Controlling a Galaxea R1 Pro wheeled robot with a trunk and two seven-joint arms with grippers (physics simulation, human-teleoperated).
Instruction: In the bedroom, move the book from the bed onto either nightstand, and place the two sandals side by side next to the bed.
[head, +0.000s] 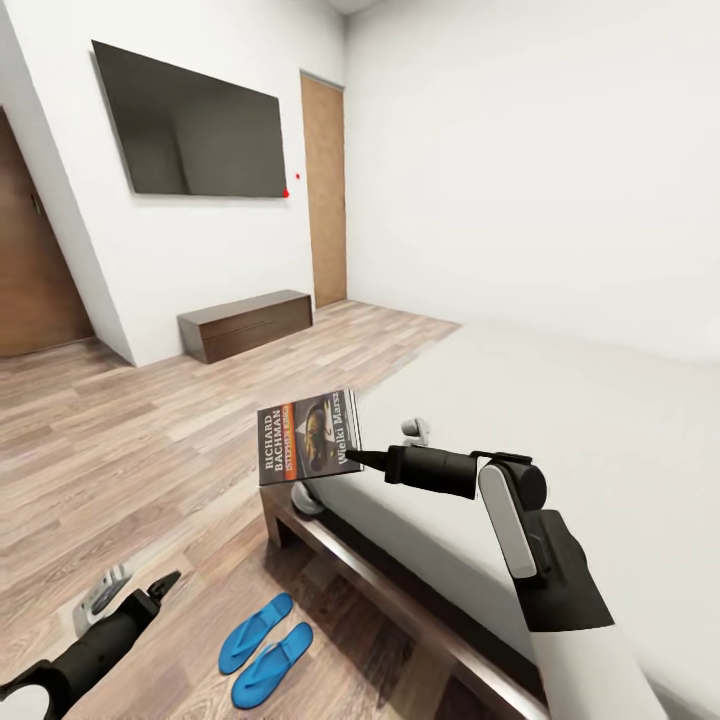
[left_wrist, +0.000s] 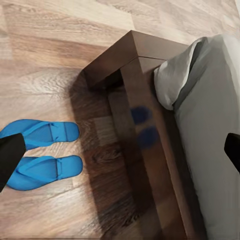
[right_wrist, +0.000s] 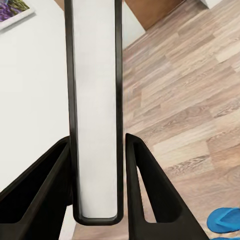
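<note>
Right wrist view: gripper (right_wrist: 97, 200) clamping book (right_wrist: 95, 100) edge-on

Bright even simulator light, soft shadow under the bed (left_wrist: 150, 150) frame; glossy reflections, wide-angle stretch at edges

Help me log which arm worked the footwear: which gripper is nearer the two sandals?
Left. The left gripper hovers open just beside the two sandals on the floor; the right gripper is up over the bed's corner, holding the book.
</note>
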